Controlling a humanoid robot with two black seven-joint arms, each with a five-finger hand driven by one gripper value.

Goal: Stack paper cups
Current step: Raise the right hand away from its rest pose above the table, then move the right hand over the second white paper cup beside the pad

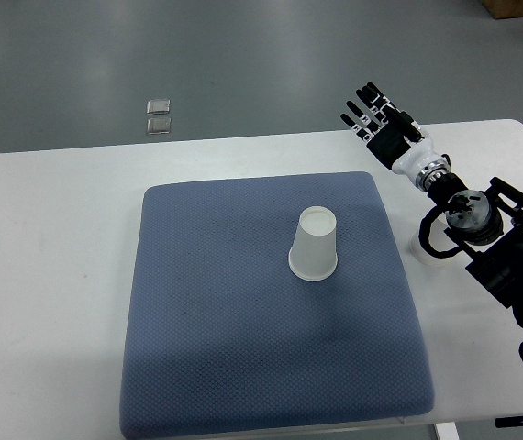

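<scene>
One paper cup [315, 245] is seen upside down on the blue mat [243, 367], mouth down, base up. It sits right of the mat's centre, in the upper half. From this angle it can't be told whether it is a single cup or several nested together.

The mat is laid on a white table [50, 238] and covers most of the middle of it. Table edges are bare on the left and top.

The right hand [383, 121] is held out over the far right part of the table, just past the mat's upper right corner. Fingers [362, 103] are extended and slightly spread, pointing away and to the left; nothing is held. The hand is well apart from the cup, no contact. The right arm [491, 238] comes in from the right edge, black links and cabling visible, white wrist section behind the hand.

A small white object [419, 247] is partly hidden behind the arm's joint, beside the mat's right edge; what it is can't be told.

Left arm is not seen.

On the grey floor [243, 55] beyond the table, two small square light-coloured items [159, 116] are seen side by side, one just above the other.
</scene>
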